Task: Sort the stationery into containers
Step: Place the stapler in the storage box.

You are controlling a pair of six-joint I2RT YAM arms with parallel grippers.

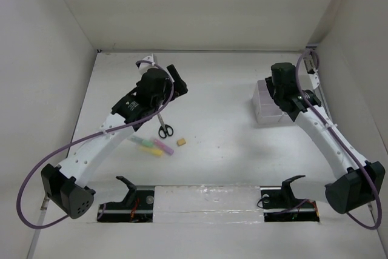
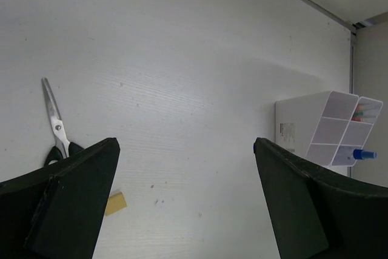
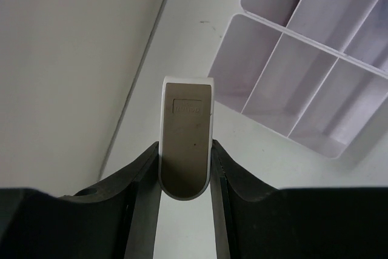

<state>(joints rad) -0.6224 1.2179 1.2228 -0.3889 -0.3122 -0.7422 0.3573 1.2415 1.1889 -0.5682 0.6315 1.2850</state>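
White tabletop [image 1: 230,150] between white walls [image 1: 200,4]; placing step likely in hand, with grey-and-white stapler [image 3: 187,131] pinched in right gripper [image 3: 185,153] near divided box [image 3: 242,65]; next, needs moving over a free compartment, then releasing; left gripper [image 2: 186,168] wide open near scissors [image 2: 54,119].

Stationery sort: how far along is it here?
Done: red pens and a blue-capped tube are in the box. In hand: the right gripper holds a grey-and-white stapler near the box. Remaining: scissors, marker sticks and a small eraser lie on the table.
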